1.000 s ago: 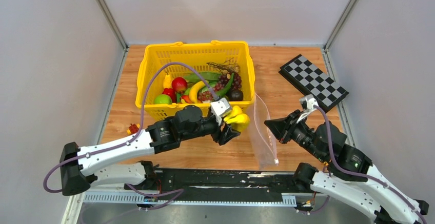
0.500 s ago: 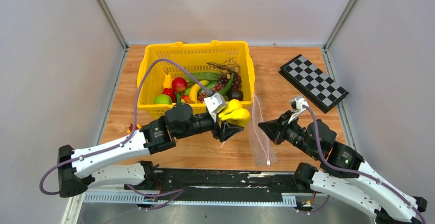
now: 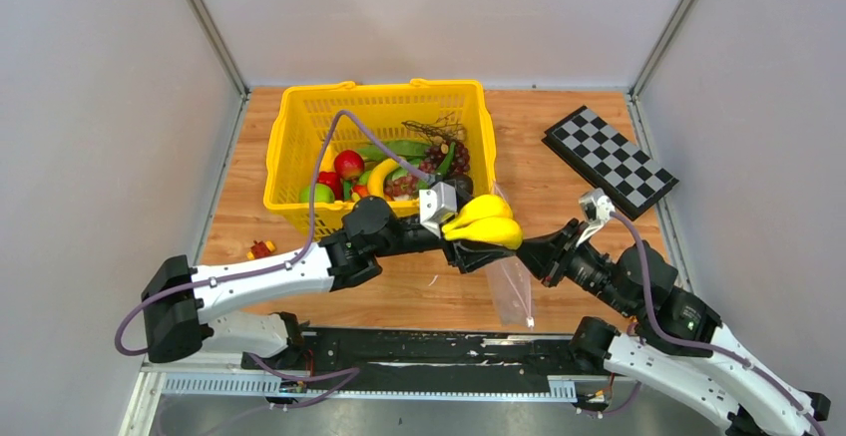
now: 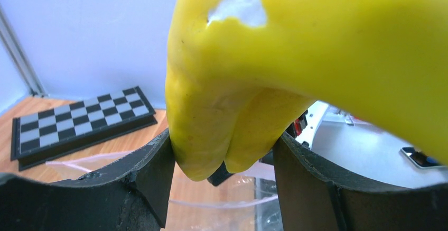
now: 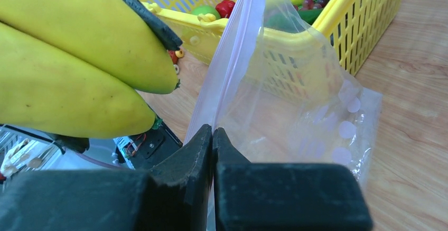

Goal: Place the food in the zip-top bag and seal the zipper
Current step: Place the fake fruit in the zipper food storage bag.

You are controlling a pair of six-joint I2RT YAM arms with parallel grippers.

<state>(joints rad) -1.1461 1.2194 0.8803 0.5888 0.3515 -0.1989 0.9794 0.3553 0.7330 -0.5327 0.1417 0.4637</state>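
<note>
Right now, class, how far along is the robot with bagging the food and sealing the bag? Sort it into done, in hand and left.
Done: the right claw pinches the zip-top bag by its edge, holding it up. In hand: the left claw grips the yellow bananas beside the bag. Left: no food shows inside it, the other food lies in the yellow basket, and the zipper looks unsealed.

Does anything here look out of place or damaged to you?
Two things. A small red and yellow piece lies alone on the table, left of the yellow basket, apart from the food in it. And the bananas held in the left gripper show a white patch, like chipped paint.
</note>
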